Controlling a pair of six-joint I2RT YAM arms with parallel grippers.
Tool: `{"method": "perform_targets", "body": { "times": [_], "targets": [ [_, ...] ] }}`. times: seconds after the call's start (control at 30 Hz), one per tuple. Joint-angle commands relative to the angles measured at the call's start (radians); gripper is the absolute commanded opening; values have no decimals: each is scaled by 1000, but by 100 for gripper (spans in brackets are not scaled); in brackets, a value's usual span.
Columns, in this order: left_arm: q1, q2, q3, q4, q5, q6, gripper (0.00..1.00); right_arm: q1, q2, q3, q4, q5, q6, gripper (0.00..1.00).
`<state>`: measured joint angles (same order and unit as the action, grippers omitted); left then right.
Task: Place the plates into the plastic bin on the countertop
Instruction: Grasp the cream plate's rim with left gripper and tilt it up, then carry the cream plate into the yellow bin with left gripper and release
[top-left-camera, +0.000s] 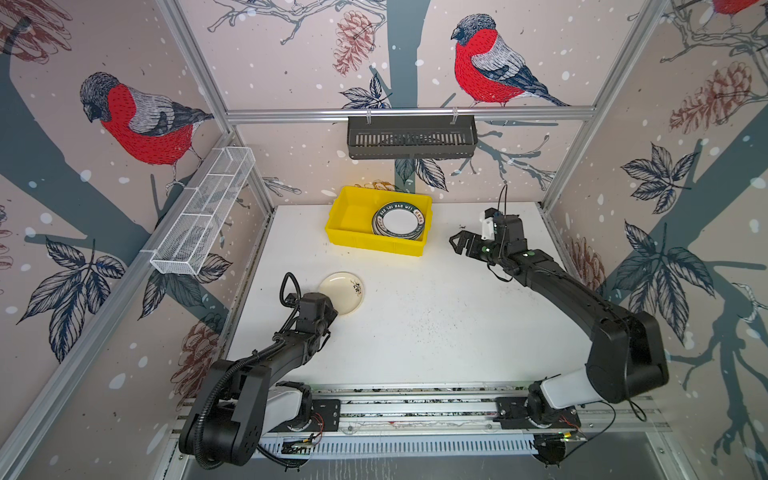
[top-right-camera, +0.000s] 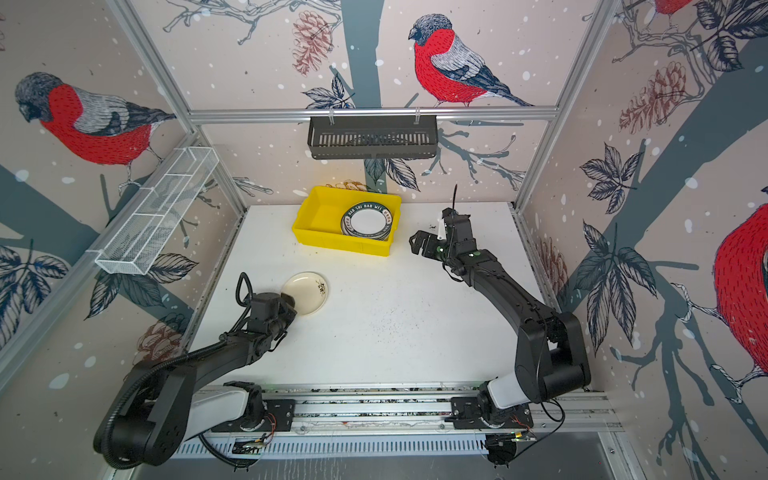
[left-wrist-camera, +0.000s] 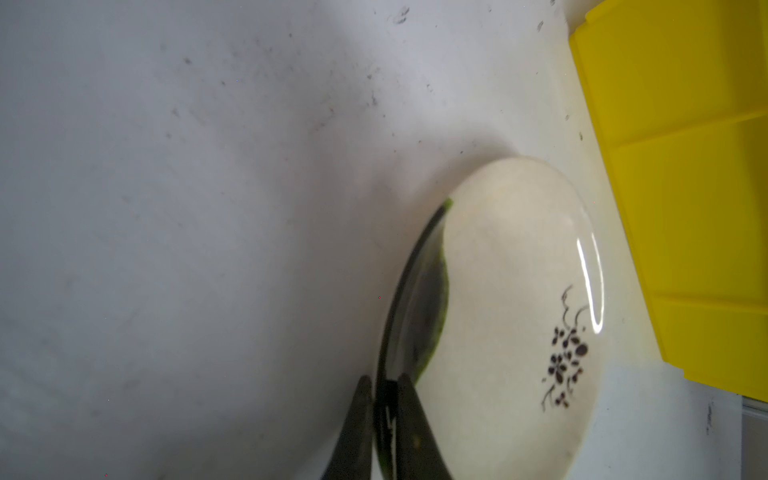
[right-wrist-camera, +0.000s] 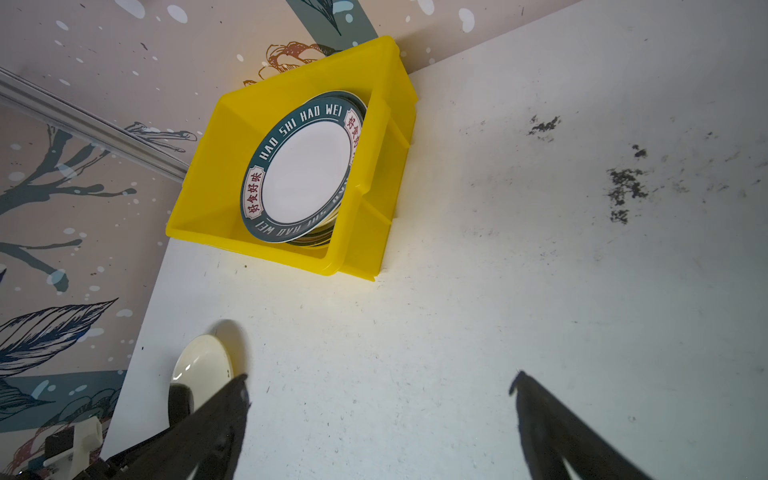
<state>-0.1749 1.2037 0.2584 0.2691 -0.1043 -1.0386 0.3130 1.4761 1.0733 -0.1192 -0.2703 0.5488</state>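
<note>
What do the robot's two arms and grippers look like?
The left arm and right arm are chunky black, each with a white shell near its base. A ribbed black hose runs along the left arm; small green lights dot the right. The left gripper and right gripper each have two slim, dark, tapered jaws.

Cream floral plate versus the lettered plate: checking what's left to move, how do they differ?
The cream plate is on the countertop; the lettered plate tops a stack in the yellow bin. The cream plate bears one dark flower sprig, the lettered plate a dark worded rim. The left gripper grips the cream plate's rim; nothing touches the lettered plate. Both are round.
</note>
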Motion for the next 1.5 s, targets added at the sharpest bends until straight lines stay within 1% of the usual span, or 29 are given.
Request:
{"method": "perform_targets", "body": {
  "times": [0.0, 0.2, 0.27, 0.43, 0.5, 0.53, 0.63, 0.8, 0.97, 1.03, 1.2, 1.47],
  "targets": [
    [0, 10, 6, -51, -15, 45, 8, 3, 8, -10, 55, -82, 21, 99],
    [0, 34, 16, -21, 11, 71, 5, 16, 27, -15, 68, -93, 37, 99],
    [0, 39, 25, -21, 29, 75, 0, 17, 30, -15, 69, -96, 42, 99],
    [0, 21, 58, -14, 116, 80, 0, 18, 24, -19, 69, -110, 43, 99],
    [0, 4, 80, 4, 176, 126, 0, 14, 24, -22, 85, -147, 50, 99],
    [0, -4, 94, 11, 202, 130, 0, 9, 26, -26, 93, -174, 59, 99],
    [0, -23, 138, -4, 232, 127, 0, -4, 35, -42, 125, -224, 93, 99],
    [-3, -58, 179, -11, 273, 127, 0, -15, -8, -72, 113, -199, 86, 99],
    [-15, -112, 230, -15, 278, 142, 0, -46, -73, -112, 104, -186, 89, 99],
    [-18, -113, 269, -5, 284, 150, 0, -57, -90, -122, 99, -182, 89, 99],
    [-28, -32, 416, 4, 290, 187, 0, -76, -120, -127, 80, -173, 81, 99],
    [-32, 276, 692, 42, 301, 251, 0, -103, -154, -133, 45, -134, 63, 99]
  ]
}}
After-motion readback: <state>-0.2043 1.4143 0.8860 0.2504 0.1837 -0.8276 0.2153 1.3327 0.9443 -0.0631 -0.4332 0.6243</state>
